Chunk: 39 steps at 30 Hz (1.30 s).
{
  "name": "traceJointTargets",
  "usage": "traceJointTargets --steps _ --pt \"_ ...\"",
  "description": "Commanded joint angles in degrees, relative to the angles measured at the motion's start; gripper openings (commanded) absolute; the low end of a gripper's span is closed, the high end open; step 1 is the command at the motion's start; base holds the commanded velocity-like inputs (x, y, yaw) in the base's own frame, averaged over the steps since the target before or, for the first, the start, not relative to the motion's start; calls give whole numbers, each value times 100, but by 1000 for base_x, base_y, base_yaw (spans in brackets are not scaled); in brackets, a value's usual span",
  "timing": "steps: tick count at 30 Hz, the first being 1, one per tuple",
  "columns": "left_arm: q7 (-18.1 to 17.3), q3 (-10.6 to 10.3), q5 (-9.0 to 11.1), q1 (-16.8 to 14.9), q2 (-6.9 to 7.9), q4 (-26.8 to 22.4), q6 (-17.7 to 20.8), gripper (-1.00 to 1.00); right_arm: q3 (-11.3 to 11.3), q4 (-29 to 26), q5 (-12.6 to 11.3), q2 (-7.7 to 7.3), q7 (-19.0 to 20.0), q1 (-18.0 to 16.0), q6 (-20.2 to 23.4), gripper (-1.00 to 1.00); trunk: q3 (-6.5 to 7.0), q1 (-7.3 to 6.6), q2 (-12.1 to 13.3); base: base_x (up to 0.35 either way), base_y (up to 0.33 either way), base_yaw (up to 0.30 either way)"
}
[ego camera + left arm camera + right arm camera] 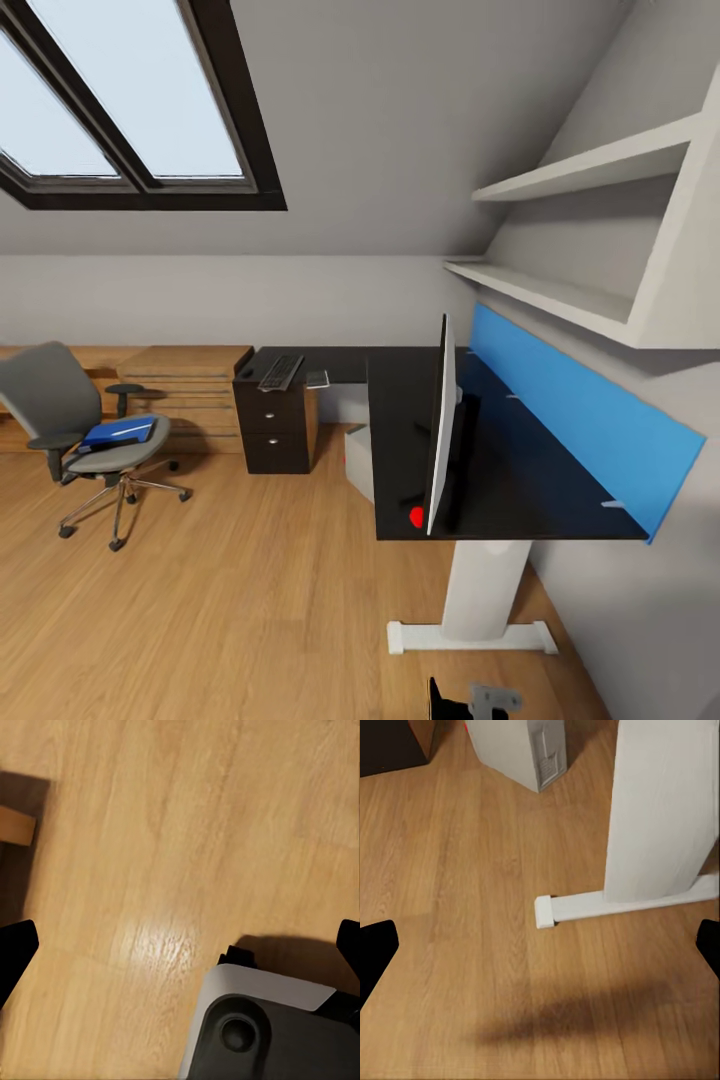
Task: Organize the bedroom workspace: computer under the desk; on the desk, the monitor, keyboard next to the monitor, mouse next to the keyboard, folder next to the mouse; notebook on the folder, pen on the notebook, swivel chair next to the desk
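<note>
While folder rests on swivel chair.

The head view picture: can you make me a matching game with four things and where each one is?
Things:
1. folder
2. keyboard
3. monitor
4. computer

Places:
A. standing on the near part of the desk
B. on the floor under the desk
C. lying on the seat of the swivel chair
D. lying on the far part of the desk, above the drawers

Right pairs: 1-C, 2-D, 3-A, 4-B
</note>
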Motion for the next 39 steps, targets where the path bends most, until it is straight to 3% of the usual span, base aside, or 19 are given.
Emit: traceJointTargets --steps 1,6,13,20,24,32,39 --pt "43 -48 61 -4 20 -10 4 100 47 -2 -46 -46 -10 -5 -45 100 9 -21 34 0 0 0" --pt "40 -50 108 -4 83 -11 1 100 -64 -53 -168 -422 -32 -15 -135 100 99 -131 235 0 0 0" --pt "40 -44 125 -4 145 -11 -4 100 -394 -326 -572 -729 -115 -128 -149 100 225 -285 515 0 0 0" --pt "41 -43 136 -4 174 -11 -14 100 -519 -718 -721 -1086 -458 -740 160 100 350 -438 796 0 0 0" --pt "41 -43 139 -5 166 -11 -25 100 -531 -797 -737 -1155 -644 -1174 592 100 422 -526 957 0 0 0" --pt "41 -43 142 -4 142 -11 -190 100 -528 -804 -739 -1216 -963 -2180 1801 100 422 -526 957 0 0 0" --pt "41 -37 154 -4 142 -2 -700 100 -519 -836 -737 -1325 -1087 -2598 2282 100 422 -526 957 2 0 0"
